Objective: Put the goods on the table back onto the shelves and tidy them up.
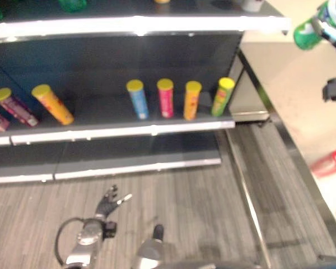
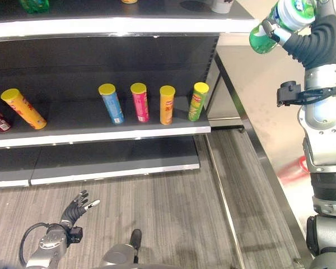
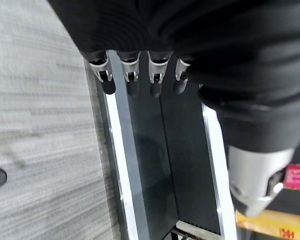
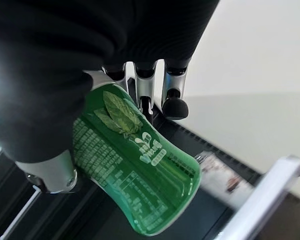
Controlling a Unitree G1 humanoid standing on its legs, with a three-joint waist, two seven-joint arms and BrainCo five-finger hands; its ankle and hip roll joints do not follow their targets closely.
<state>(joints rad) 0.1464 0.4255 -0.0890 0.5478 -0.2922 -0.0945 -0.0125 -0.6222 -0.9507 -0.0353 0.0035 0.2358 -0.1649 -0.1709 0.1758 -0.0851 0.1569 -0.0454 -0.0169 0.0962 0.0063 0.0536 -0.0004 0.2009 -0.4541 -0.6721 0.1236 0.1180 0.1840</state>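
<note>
The right hand (image 2: 285, 31) is up high, and its fingers are curled round a green bottle (image 4: 135, 170); the bottle is tipped over, with its bottom end sticking out past the fingers toward the shelves. Just beside the hand, toward the robot's left, is the end of the top shelf (image 2: 157, 25); a white cup (image 2: 221, 5) stands near that end, close to where the bottle is heading, and another green bottle (image 2: 35, 4) sits far along the same shelf.

The step looks like this: put the green bottle on the top shelf. To do it well, the hand should turn the bottle so it stands straight up before it goes in; it should come in above the shelf's front edge so the bottle does not bump it; it should aim for a bare spot and stay clear of the white cup; the fingers should let go only when the bottle's bottom sits flat, or it may fall and roll off.

Far below the right hand, four tall cans stand in a row on the middle shelf (image 2: 101, 137): a blue can (image 2: 111, 104), a pink can (image 2: 140, 103), an orange can (image 2: 167, 105) and a green can (image 2: 198, 102); a yellow can (image 2: 23, 109) stands farther left.

The left hand (image 2: 78, 206) hangs low over the grey floor (image 2: 173, 207) with its fingers loose and spread, holding nothing.
</note>
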